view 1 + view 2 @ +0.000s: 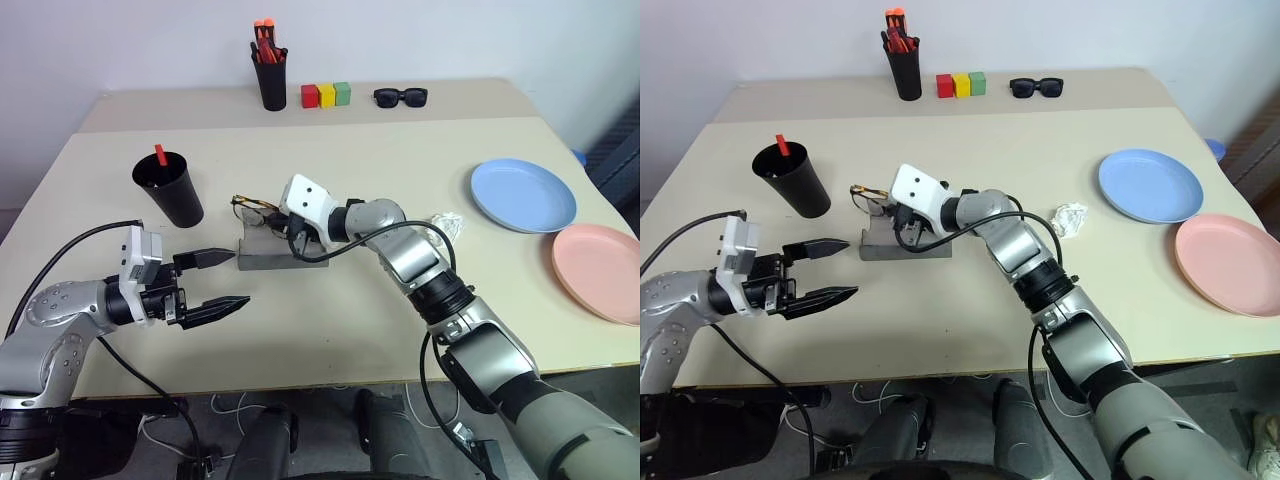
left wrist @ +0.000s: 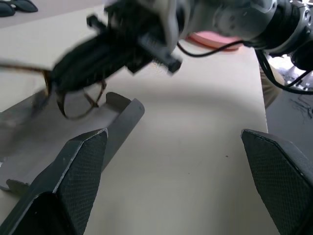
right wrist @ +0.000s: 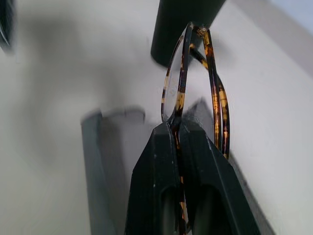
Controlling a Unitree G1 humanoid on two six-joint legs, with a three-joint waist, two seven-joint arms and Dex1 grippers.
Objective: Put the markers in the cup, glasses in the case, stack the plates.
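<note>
Over the middle of the table point(image 1: 330, 330), the right hand point(image 1: 283, 232) is clamped on the frame of the glasses point(image 1: 253, 206), carrying them just above the open grey case point(image 1: 275, 256), which lies near the table's centre; whether the glasses touch the case yet cannot be told, and the case itself looks empty. The left hand point(image 1: 222, 280) hangs beside the case toward the table's left front edge, its fingers spread wide and holding nothing. The black cup point(image 1: 170, 187) stands left of the case, and a red-capped marker point(image 1: 159, 156) pokes up from it; the wrist views do not look inside the cup, so a second marker there cannot be confirmed, though none lies loose on the table. At the right edge, the blue plate point(image 1: 523, 194) and pink plate point(image 1: 600, 271) sit side by side, unstacked. By this reading, the marker step is at least half done, the glasses step is under way with the lid yet to be shut, and the plates are untouched. Along the far edge stand a pot point(image 1: 270, 76) of orange-red pens, three coloured blocks point(image 1: 326, 95) and sunglasses point(image 1: 401, 96), with a crumpled white scrap point(image 1: 450, 224) between the case and the plates.
</note>
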